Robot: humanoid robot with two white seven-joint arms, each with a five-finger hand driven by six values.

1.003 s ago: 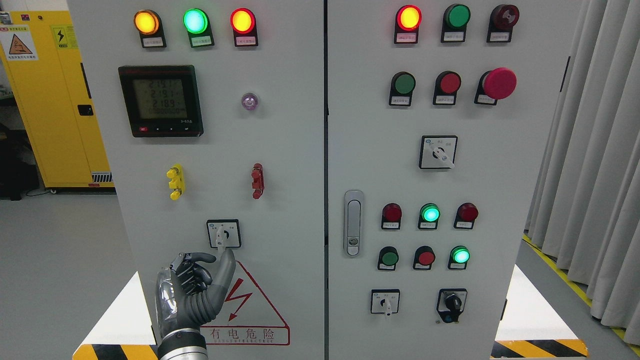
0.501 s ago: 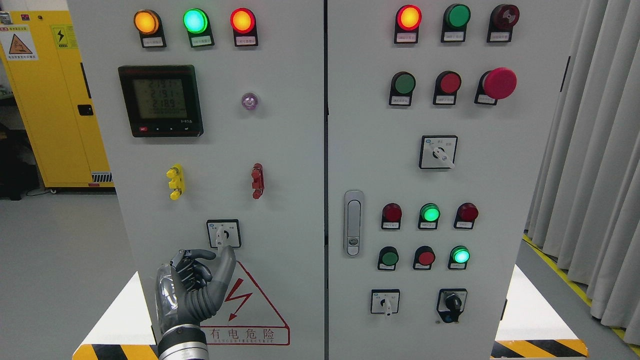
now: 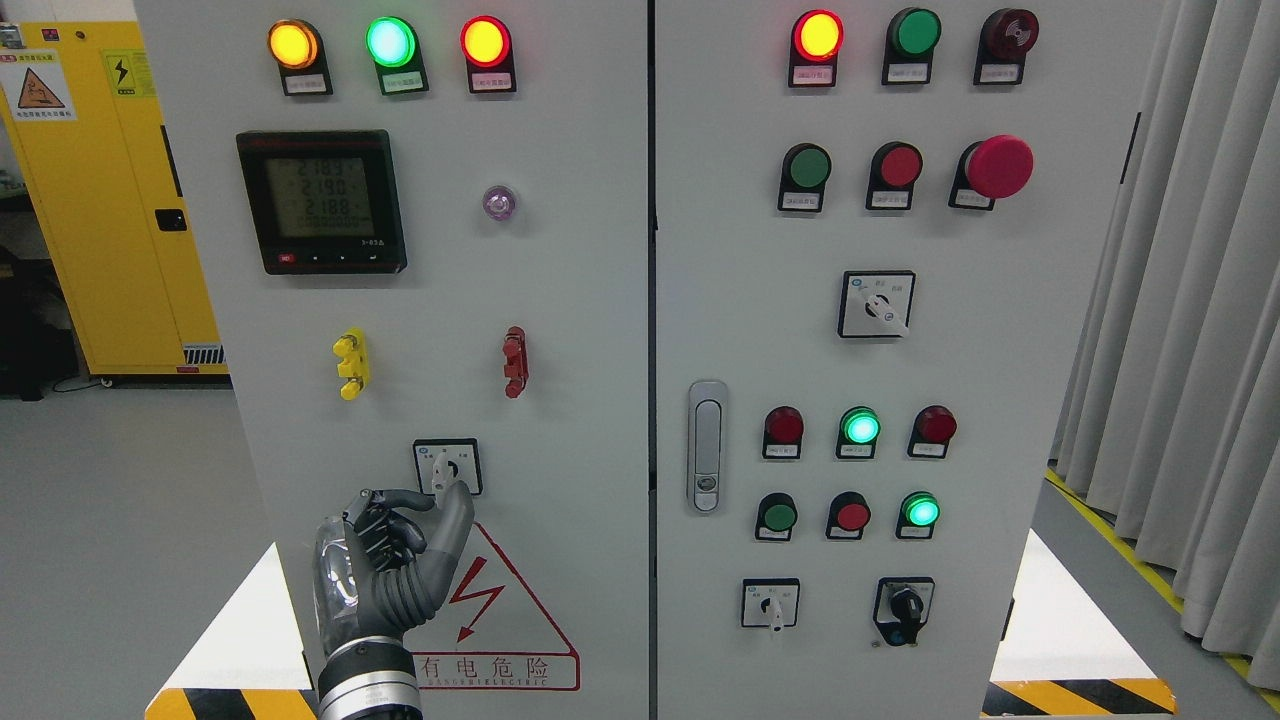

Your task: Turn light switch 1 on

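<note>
The rotary switch [image 3: 447, 467] is a small square plate with a white lever pointing down, low on the left cabinet door [image 3: 580, 300]. My left hand [image 3: 446, 496] comes up from the bottom edge and sits just under the switch. Its thumb [image 3: 458, 512] stands up at the plate's lower right corner. Its index finger [image 3: 405, 497] reaches in from the left, just below the lever's tip. A small gap stays between them and they hold nothing. The other fingers are curled. The right arm does not show.
Above the switch are a yellow terminal [image 3: 351, 364], a red terminal [image 3: 515, 361] and a digital meter [image 3: 322, 201]. A red warning triangle [image 3: 500, 610] is under the hand. The right door carries a handle [image 3: 707, 445], lamps, buttons and more rotary switches [image 3: 770, 603].
My left hand has risen slightly toward the switch, bringing thumb and index finger up to the lever's lower end. The lever has not turned.
</note>
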